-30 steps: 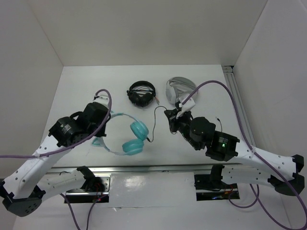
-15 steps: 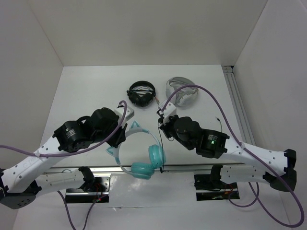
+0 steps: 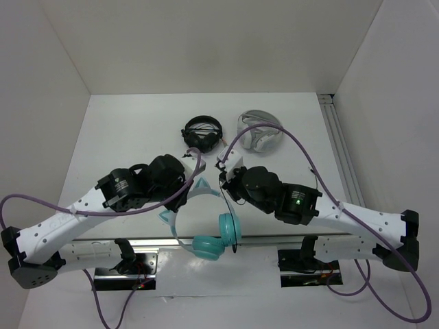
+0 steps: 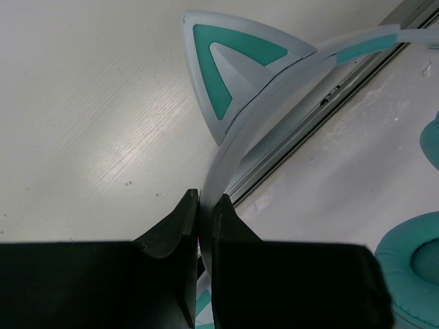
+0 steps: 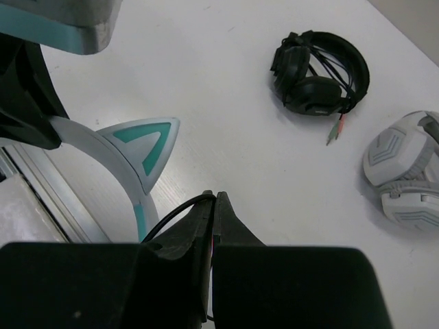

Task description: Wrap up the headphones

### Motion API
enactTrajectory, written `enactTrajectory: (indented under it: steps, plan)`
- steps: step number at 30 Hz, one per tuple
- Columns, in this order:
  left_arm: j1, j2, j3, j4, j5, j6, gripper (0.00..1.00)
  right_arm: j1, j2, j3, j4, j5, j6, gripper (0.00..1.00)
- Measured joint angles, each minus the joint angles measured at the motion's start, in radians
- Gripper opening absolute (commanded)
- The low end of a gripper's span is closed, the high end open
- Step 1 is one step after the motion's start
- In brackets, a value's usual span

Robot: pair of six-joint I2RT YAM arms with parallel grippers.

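The teal headphones (image 3: 226, 226) hang over the table's near edge, ear cups low, the pale headband with cat ears (image 3: 199, 185) arching up to the left. My left gripper (image 3: 182, 197) is shut on the headband (image 4: 236, 130), just below one cat ear (image 4: 233, 62); an ear cup (image 4: 411, 267) shows at the lower right. My right gripper (image 3: 224, 179) is shut on the thin black cable (image 5: 175, 214), which comes out at the left of its fingertips (image 5: 214, 199). A cat ear (image 5: 147, 147) lies just left of that gripper. The cable runs down past the ear cups.
Black headphones (image 3: 203, 133) and white-grey headphones (image 3: 259, 131) lie at the back middle; both also show in the right wrist view (image 5: 319, 72) (image 5: 405, 171). A metal rail (image 3: 336, 137) runs along the right side. White walls enclose the table.
The left gripper has carried the headphones right and toward the near edge; the ear cups now hang past it. The right gripper has moved left with the cable.
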Motion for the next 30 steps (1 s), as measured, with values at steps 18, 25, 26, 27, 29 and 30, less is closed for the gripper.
enactTrajectory:
  steps: [18,25,26,27,29,30]
  plan:
    - [0.009,-0.107,0.001,-0.023,0.005,0.043,0.0,-0.04,0.124,-0.002,0.024,-0.114,-0.011,0.0]
    - [0.014,-0.127,0.01,-0.027,0.004,0.04,0.0,-0.09,0.128,-0.003,0.05,-0.257,-0.019,0.0]
    - [0.014,-0.128,0.01,-0.027,0.003,0.04,0.0,-0.097,0.131,-0.003,0.053,-0.28,-0.022,0.0]
    - [0.014,-0.13,0.01,-0.028,0.003,0.04,0.0,-0.103,0.134,-0.003,0.055,-0.303,-0.023,0.0]
    - [0.014,-0.136,0.01,-0.028,-0.003,0.04,0.0,-0.119,0.137,-0.009,0.07,-0.348,-0.025,0.04]
    - [0.014,-0.142,0.01,-0.028,-0.004,0.04,0.0,-0.126,0.137,-0.016,0.085,-0.38,-0.026,0.07]
